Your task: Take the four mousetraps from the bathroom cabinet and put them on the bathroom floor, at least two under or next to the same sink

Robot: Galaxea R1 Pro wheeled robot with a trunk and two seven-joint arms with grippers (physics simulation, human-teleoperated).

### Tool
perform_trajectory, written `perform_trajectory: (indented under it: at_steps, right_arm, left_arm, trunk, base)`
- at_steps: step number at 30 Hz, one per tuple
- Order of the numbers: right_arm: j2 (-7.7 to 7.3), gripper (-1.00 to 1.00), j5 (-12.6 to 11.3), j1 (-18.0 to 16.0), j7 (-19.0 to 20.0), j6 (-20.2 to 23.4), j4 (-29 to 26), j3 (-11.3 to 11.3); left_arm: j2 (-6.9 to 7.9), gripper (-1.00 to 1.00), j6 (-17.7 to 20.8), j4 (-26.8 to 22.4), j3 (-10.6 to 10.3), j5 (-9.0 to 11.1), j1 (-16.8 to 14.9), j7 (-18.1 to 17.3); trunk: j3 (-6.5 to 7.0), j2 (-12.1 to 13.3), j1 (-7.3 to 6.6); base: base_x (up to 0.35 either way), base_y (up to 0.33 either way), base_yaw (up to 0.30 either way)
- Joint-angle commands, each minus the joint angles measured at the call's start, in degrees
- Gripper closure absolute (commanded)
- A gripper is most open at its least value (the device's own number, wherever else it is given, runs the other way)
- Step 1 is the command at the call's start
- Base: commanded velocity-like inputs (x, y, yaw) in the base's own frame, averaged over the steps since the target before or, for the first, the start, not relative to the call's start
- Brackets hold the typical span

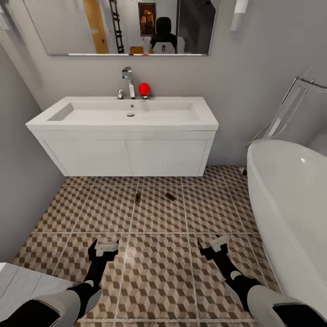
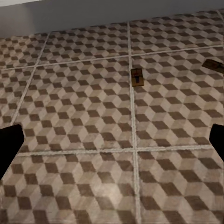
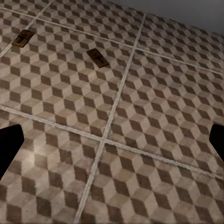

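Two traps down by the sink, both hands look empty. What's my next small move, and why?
Probably back away and turn toward the cabinet. Only two mousetraps lie on the bathroom floor, just in front of the bathroom sink. The left hand and right hand hover open and hold nothing, so two traps seem left to fetch.

Floor (image 1: 159, 254): I see matt patterned tile.
Sink (image 1: 122, 119): smooth white.
Faucet (image 1: 128, 79): shiny chrome.
Traps (image 1: 137, 197): perhaps wood.
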Motion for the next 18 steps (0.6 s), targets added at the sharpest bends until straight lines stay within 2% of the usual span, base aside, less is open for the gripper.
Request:
perform_trajectory:
  at_steps: [1,3,8,18]
  right_arm:
    - [-0.03,-1.00,-0.2,0.3,0.0,-0.3,0.0,0.3]
    - [-0.07,-1.00,-0.2,1.5,0.0,-0.6,0.0,0.4]
    - [-0.11,-1.00,-0.2,3.5,0.1,-1.0,0.0,0.3]
    - [-0.60,-1.00,-0.3,7.1,0.1,-4.9,0.0,0.3]
  left_arm:
    - [0.29,-1.00,-0.3,0.2,-0.5,0.3,0.3,-0.1]
    - [1.51,-1.00,-0.4,0.2,-0.5,0.3,1.7,-0.9]
    - [2.79,-1.00,-0.4,0.2,-0.5,0.3,3.4,-2.0]
    - [4.09,-1.00,-0.5,0.2,-0.5,0.4,6.7,-2.5]
  trunk:
    - [0.15,0.4,-0.23]
    - [0.51,1.2,-0.67]
    - [1.41,3.2,-1.77]
    - [3.20,7.2,-3.96]
  base:
    - [0.000,0.000,0.000]
    - [0.000,0.000,0.000]
    - [0.000,0.000,0.000]
    - [0.000,0.000,0.000]
